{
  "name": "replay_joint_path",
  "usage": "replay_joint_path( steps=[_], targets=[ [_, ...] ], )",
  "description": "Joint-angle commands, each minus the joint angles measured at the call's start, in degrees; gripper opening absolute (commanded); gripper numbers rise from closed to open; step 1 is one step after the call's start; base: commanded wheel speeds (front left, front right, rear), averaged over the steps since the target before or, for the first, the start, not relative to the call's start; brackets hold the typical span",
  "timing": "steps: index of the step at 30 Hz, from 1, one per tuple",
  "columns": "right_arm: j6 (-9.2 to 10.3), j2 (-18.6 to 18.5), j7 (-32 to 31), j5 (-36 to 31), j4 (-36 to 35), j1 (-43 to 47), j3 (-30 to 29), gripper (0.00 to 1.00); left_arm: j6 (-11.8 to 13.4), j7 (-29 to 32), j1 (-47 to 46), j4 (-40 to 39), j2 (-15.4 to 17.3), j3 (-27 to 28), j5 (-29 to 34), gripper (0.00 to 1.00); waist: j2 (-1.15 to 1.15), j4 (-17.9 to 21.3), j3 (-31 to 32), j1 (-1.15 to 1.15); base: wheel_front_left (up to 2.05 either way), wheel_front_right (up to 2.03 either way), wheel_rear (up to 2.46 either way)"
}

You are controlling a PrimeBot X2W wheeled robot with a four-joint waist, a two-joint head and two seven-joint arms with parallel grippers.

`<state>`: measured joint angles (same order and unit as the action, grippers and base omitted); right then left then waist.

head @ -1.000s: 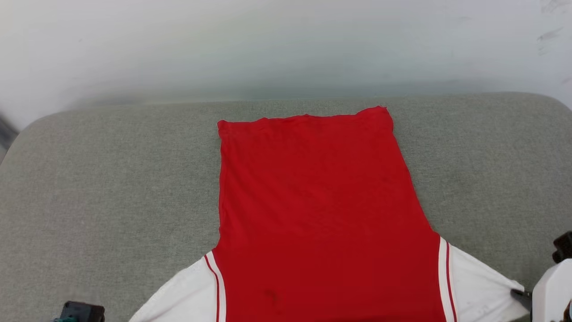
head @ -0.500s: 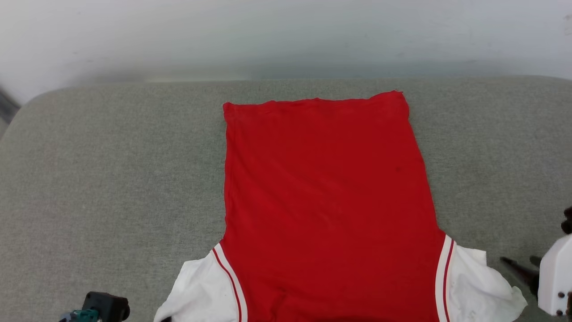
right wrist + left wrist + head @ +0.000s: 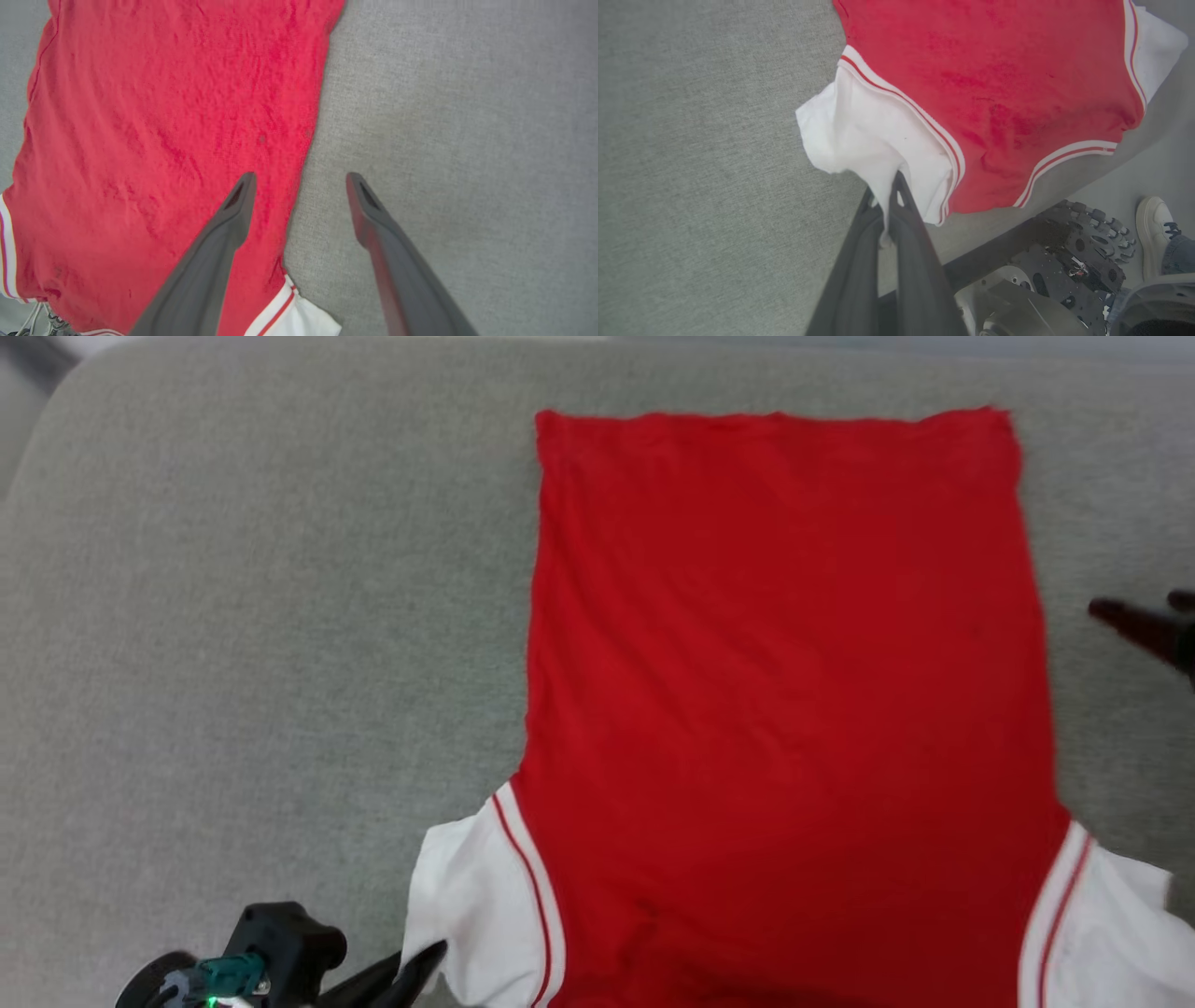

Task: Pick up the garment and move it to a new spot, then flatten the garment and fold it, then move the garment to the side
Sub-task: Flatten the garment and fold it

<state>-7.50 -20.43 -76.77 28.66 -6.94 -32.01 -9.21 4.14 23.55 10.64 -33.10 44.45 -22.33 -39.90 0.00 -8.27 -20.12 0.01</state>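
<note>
The shirt [image 3: 784, 663] lies spread flat on a grey cushion [image 3: 233, 616], plain red face up. In the head view its hem sits toward 12 o'clock and its white sleeves spread out at 7 and 5 o'clock. The left gripper [image 3: 420, 966] comes in from 7 o'clock, and its fingers are pinched together on the edge of the near white sleeve [image 3: 859, 135], which bunches up between them in the left wrist view. The right gripper [image 3: 1139, 605] hovers at 3 o'clock, just off the shirt's side edge. Its fingers are spread wide and hold nothing. In the right wrist view one finger is over the red cloth and the other over bare cushion. A person's white shoe [image 3: 1153, 224] shows at 4 o'clock in the left wrist view.
</note>
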Motion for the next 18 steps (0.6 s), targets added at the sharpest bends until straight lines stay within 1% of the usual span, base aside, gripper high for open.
replay_joint_path(
  steps=[1,2,5,7,13,18],
  targets=[
    [0.02,0.16,-1.64,-1.7,0.96,-2.93,-0.37,1.0,-0.49,0.0,-1.7,-0.64,-0.38,-0.36,0.6,0.0,0.0,-5.24,-5.87,-0.01,0.0,0.0,0.0],
    [0.02,-0.05,-4.72,-6.07,4.02,-9.56,-0.76,1.0,-1.18,-0.19,-4.12,-1.59,-1.09,-1.04,1.81,0.0,0.0,-7.73,-9.01,-0.01,0.0,0.0,0.0],
    [0.02,-0.12,-7.21,-10.17,7.55,-15.12,-1.29,1.0,-1.86,-0.4,-6.07,-2.35,-1.89,-2.09,2.69,0.0,0.0,-9.87,-11.63,-0.01,0.0,0.0,0.0],
    [0.02,-1.14,-8.63,-12.9,9.6,-18.33,-0.74,1.0,-2.66,-0.32,-7.19,-2.8,-2.66,-2.91,2.87,0.0,0.0,-11.14,-13.06,-0.01,0.0,0.0,0.0],
    [0.02,-3.24,-10.01,-18.78,14.37,-25.2,-1.47,1.0,-4.43,-0.9,-10.0,-2.39,-4.17,-4.44,3.13,0.0,0.0,-14.29,-16.32,-0.01,0.0,0.0,0.0],
    [0.02,-3.8,-10.6,-20.43,16.1,-27.7,-1.86,1.0,-4.52,-1.86,-11.45,-1.12,-5.43,-4.54,3.21,0.0,0.0,-15.77,-18.11,-0.01,0.0,0.0,0.0]
  ],
)
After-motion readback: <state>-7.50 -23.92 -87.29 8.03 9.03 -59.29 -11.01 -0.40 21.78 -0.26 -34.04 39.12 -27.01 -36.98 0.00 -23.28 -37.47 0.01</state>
